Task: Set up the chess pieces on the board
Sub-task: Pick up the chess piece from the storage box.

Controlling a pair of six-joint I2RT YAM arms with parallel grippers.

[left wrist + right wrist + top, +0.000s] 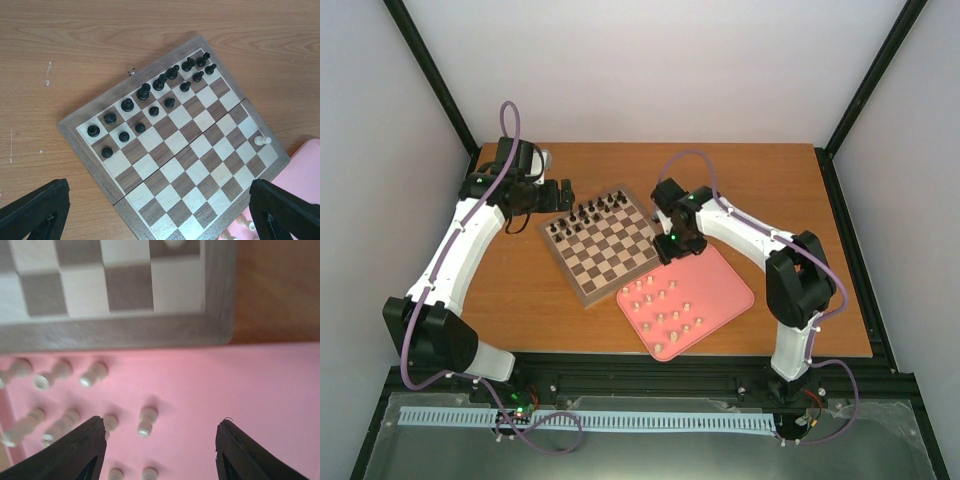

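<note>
The board lies mid-table with black pieces lined up along its far side. One cream chess piece stands on a square near the board's right edge. Several more cream chess pieces are scattered on the pink tray. My right gripper is open over the tray, just off the board's corner, with a standing cream piece below the gap between its fingers. My left gripper hangs open above the board's far-left part, holding nothing.
The pink tray touches the board's near-right edge. Bare wooden table lies to the right of and behind the board. Black frame posts rise at the table's back corners. The right arm reaches across the tray's far side.
</note>
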